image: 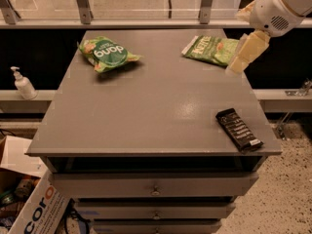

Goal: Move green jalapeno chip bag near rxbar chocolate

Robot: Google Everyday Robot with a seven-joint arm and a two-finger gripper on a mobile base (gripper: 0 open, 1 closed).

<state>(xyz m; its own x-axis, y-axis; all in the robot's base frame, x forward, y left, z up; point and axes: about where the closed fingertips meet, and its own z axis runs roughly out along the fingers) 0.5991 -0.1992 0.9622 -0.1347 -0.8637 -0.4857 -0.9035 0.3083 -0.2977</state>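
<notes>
End effector [245, 55] hovers over the worktop's [146, 111] right edge, just beside the chip bag [210, 50]; its fingers are apart. Bag lies flat by the far right corner, rxbar [239, 129] at the near right corner. Best bet: come down low, pinch the bag's right end, carry it along the right edge

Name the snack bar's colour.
The rxbar chocolate is black with white text, camera view; tool hovers by the Kettle bag.
</notes>
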